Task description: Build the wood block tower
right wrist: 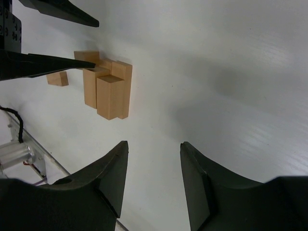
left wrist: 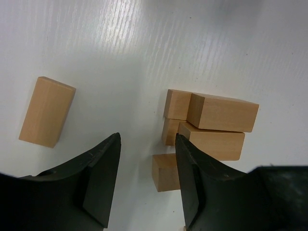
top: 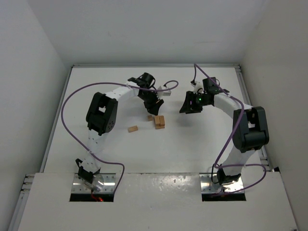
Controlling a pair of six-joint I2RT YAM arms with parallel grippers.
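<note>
Simply hovered, left gripper [left wrist: 147, 137] parted and empty, just beside the tower [left wrist: 211, 125] on the white table [top: 192, 144], a loose wood block [left wrist: 47, 111] lying apart on its other side, right gripper [right wrist: 154, 144] likewise parted, empty, well off the tower.

The wood blocks [left wrist: 47, 111] are smooth, matt timber (grain faint); the table [left wrist: 144, 38] glossy white, finely streaked.

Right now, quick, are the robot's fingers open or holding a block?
Left gripper: open, holding nothing.
Right gripper: open, holding nothing.
</note>
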